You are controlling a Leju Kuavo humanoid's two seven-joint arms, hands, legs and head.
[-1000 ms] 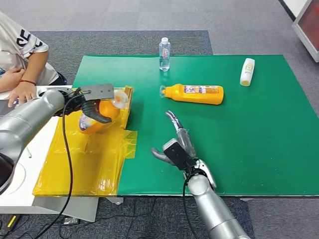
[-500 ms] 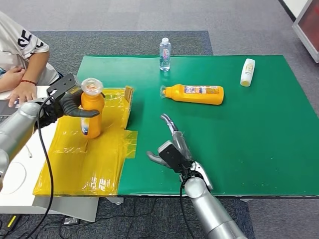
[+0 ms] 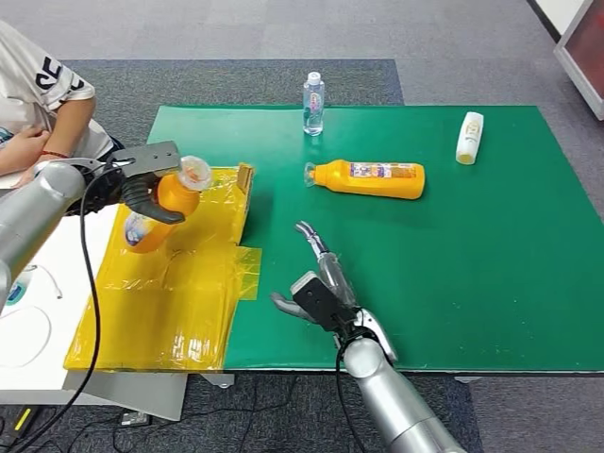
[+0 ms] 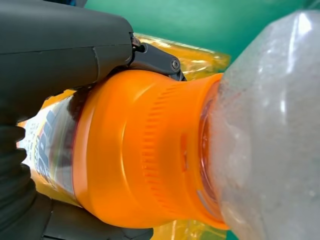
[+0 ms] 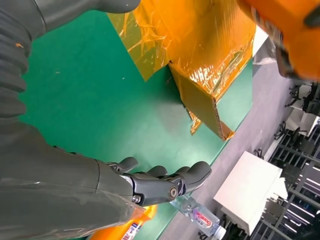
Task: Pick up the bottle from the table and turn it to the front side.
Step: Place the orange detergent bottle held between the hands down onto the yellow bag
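Tilting over in the left hand, the orange bottle now leans with its clear cap pointing toward the green mat and its labelled base swung toward the robot's left; half a second ago it stood upright in that grip, and a second ago it lay tilted much as it does now. The dark fingers wrap the bottle's shoulder just behind the ribbed orange collar, holding it clear above the yellow plastic sheet. I judge the turning to be underway rather than finished: the bottle is being rolled about in the hand, and whether its front label faces forward yet cannot be told.

The right hand has drifted slightly toward the robot's left over the half-second, fingers spread and holding nothing, hovering over the mat.

The bench is covered by a green mat, with the yellow sheet laid over a white board at its left end. A second orange bottle lies on its side mid-mat, a small clear water bottle stands at the far edge, and a white bottle lies far right. Grey carpet surrounds the bench, and a person's arm rests at the far left.
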